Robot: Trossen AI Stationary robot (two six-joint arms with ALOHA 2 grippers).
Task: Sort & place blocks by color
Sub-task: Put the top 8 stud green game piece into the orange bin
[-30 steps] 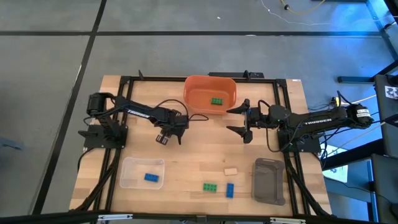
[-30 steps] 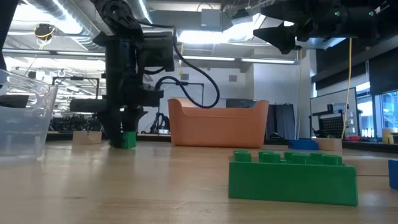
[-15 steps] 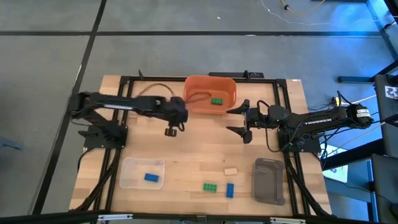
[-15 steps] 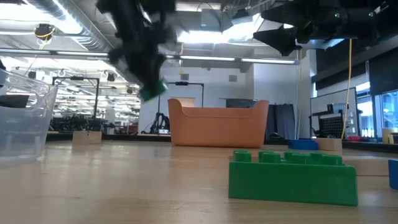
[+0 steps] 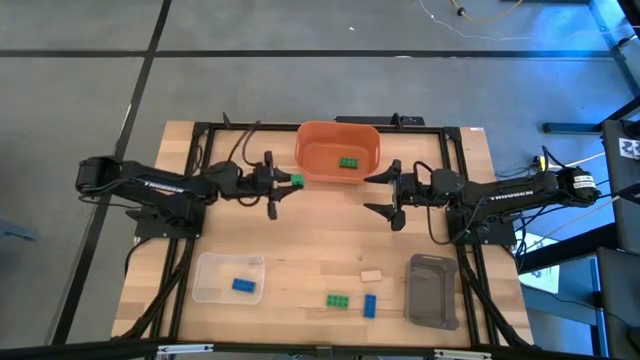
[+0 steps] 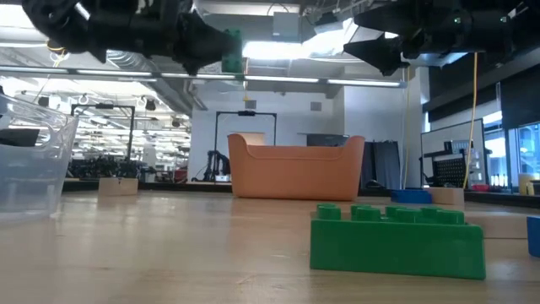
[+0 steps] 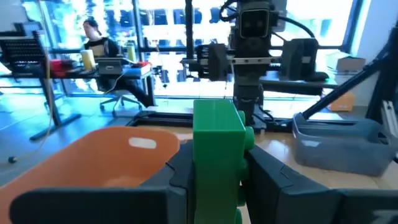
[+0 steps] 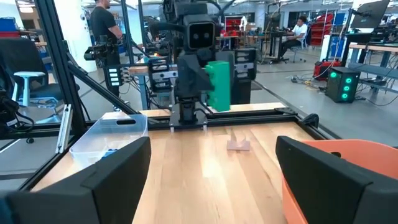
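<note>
Jaws clamp green block (image 5: 296, 181) (aloft) | left gripper (image 5: 285, 184) beside orange bin (image 5: 312, 135)

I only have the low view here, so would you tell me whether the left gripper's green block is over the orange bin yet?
Observer: Not yet. In the high view the green block held by the left gripper sits just beside the orange bin, outside its left wall.
Operator: Thank you. Is anything already inside the bin?
Observer: Yes, a green block in the bin lies on its floor.
Operator: And where is the right gripper?
Observer: The right gripper hangs open beside the bin's right side, holding nothing.
</note>
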